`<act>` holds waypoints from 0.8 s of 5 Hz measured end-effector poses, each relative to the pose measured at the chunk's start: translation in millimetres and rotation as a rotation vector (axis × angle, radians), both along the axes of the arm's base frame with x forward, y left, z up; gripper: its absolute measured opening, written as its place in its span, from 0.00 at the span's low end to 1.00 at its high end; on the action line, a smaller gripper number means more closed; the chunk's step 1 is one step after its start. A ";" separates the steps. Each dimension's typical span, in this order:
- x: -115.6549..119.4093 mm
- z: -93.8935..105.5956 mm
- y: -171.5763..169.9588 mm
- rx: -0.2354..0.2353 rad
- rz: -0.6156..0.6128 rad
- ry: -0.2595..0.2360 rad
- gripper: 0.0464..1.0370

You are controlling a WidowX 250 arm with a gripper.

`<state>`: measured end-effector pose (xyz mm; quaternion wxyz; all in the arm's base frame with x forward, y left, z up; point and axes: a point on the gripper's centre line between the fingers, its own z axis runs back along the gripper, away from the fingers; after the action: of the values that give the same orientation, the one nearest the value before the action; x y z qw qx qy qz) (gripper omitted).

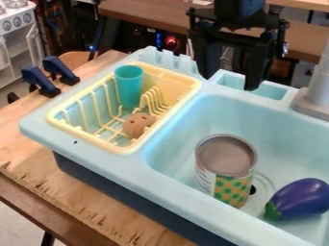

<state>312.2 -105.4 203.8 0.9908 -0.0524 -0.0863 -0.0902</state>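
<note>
Can [225, 157], its label [231, 190] green-spotted on yellow, stands in the sink [283, 129]; your gripper [230, 82] hangs near the back rim [216, 88], spread wide.

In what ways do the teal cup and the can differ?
The teal cup is plain and slim; the can is wider and patterned. The cup stands in the yellow rack, the can in the sink basin. Both are upright.
</note>
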 end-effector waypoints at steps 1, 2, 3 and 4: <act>-1.1 -12.9 0.3 0.008 0.010 0.032 0.96; -15.1 -34.0 -3.9 -0.039 0.098 0.018 0.96; -22.2 -36.1 -10.0 -0.027 0.089 0.019 0.96; -28.1 -39.1 -12.6 -0.003 0.076 0.035 0.96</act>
<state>284.2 -117.9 164.7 0.9948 -0.0520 -0.0711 -0.0515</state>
